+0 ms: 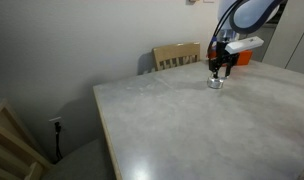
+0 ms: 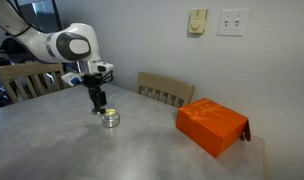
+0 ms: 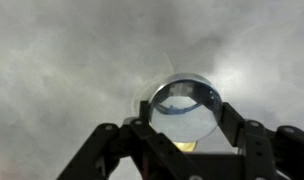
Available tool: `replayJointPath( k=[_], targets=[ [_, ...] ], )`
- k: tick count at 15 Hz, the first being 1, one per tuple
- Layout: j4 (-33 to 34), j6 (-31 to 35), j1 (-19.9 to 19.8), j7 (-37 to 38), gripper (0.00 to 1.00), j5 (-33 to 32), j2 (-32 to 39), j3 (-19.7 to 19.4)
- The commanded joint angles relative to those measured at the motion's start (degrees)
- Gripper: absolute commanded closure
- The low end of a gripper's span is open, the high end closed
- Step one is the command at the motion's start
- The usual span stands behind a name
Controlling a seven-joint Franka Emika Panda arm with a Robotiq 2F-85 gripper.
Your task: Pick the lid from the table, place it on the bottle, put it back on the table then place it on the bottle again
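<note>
Wrist view is showing fingers (image 3: 127, 135) straddling the lid at nine and three o'clock, open bottle showing below it; they are gripping the lid. Placing step is running; next is calling for a vertical retreat.

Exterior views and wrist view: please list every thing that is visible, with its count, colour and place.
table: one, pale grey, fills the foreground.
bottle: one, clear glass, on the table below the pincer.
lid: one, silver, between the pincer's fingers.
box: one, orange, on the table.
chairs: two, light wood, behind the table.
wall plates: two, pale, high above the chairs.
arm: one, white, over the table.
pincer: one, black, just above the bottle; closed on the lid.
</note>
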Motion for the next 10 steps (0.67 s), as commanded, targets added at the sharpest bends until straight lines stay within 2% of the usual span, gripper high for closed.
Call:
replayJointPath(
  k=[1, 6, 10],
  targets=[
    [-5.48, 4.48, -0.43, 2.97, 0.56, -0.94, -2.51, -0.86],
    [-6.38, 10.71, 0.02, 7.32, 0.56, -1.77, -1.14, -3.72],
    [-6.03, 11.62, -0.01, 7.38, 0.56, -1.60, -1.10, -4.64]
  ],
)
